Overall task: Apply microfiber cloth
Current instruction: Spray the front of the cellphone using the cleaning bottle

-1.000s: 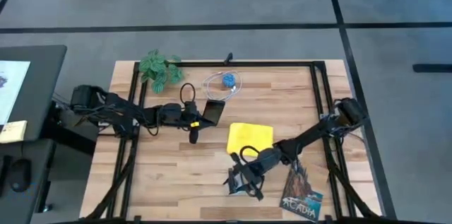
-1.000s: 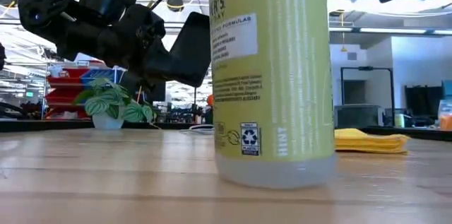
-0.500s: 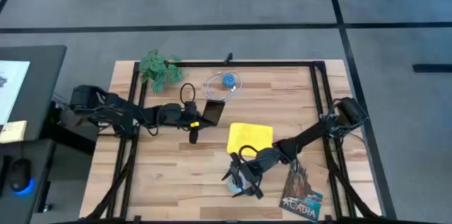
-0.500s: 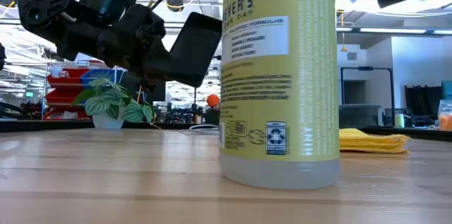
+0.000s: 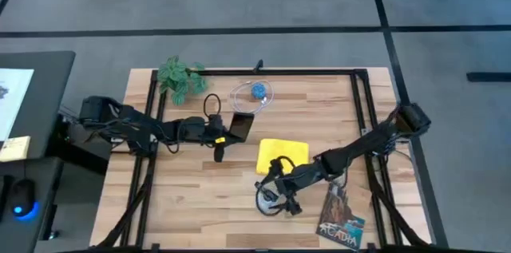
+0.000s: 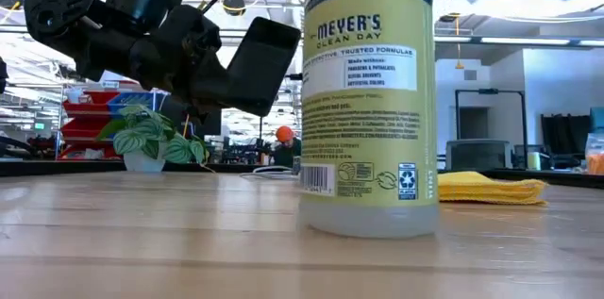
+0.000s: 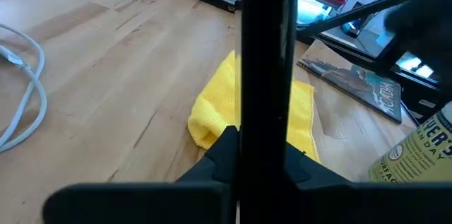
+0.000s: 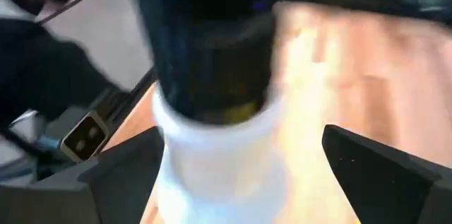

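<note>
The cloth was bright yellow, plain and a little rumpled, lying near the table's centre. The left gripper, at its ten o'clock, clenched a phone. The right gripper, at six o'clock, stood released around a bottle.

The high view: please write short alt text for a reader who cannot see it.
Seen from above, the left gripper holds a black smartphone over a wooden table, beside a flat bright yellow microfiber cloth. The right gripper is at a clear spray bottle near a dark illustrated booklet.
</note>
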{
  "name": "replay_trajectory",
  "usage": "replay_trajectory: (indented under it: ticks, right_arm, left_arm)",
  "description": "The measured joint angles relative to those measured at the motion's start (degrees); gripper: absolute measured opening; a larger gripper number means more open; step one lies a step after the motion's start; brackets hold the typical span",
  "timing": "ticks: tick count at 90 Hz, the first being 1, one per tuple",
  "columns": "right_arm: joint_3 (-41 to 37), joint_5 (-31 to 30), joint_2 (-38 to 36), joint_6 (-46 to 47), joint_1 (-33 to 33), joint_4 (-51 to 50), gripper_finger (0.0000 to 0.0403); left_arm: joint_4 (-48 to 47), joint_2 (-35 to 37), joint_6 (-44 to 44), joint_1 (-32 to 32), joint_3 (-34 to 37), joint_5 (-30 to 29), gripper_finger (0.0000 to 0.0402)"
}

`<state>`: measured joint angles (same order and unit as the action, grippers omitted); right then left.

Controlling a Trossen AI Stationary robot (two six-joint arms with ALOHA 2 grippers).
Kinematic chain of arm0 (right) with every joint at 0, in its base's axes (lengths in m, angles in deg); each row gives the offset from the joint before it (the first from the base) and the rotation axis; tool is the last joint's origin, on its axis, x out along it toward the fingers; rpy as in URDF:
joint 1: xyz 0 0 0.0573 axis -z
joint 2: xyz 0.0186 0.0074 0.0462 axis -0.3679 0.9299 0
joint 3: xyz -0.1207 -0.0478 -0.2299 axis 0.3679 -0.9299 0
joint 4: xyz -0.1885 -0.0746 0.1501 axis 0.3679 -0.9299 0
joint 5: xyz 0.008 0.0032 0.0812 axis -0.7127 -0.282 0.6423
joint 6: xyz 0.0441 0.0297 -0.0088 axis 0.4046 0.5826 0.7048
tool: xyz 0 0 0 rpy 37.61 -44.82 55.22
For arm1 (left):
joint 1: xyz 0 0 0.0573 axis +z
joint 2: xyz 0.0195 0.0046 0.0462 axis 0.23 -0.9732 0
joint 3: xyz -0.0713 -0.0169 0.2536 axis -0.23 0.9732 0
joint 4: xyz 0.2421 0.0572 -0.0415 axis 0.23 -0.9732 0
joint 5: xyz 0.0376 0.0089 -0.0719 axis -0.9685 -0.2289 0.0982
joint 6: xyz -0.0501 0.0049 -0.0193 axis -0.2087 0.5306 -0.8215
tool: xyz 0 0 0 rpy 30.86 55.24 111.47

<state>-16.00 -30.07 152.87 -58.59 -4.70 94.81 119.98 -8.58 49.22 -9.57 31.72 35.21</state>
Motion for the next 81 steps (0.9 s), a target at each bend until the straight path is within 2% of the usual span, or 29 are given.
replay_trajectory:
  ticks: [17, 30, 53, 69, 81]
  right_arm:
    - [0.00, -0.33, -3.34, 1.47, -2.40, 1.46, 0.0370]
    - [0.11, -1.01, -3.13, 2.98, -1.66, 4.79, 0.0370]
    - [2.76, -13.22, -2.02, 5.49, -4.75, 1.59, 0.0359]
    - [3.69, -22.73, -2.06, 7.29, -8.22, 0.23, 0.0319]
    - [3.67, -26.85, -2.06, 7.63, -9.38, 0.11, 0.0294]
  left_arm:
    - [-0.03, 0.00, 0.66, -0.96, 0.00, 0.00, 0.0014]
    - [-0.05, 0.00, 1.33, -1.81, 0.00, -0.42, 0.0014]
    - [-0.13, 0.00, 1.61, -2.27, 0.00, -2.05, 0.0014]
    - [-0.40, 0.00, 2.00, -2.27, 0.00, -2.17, 0.0014]
    - [-0.39, 0.00, 2.25, -2.27, 0.00, -2.34, 0.0014]
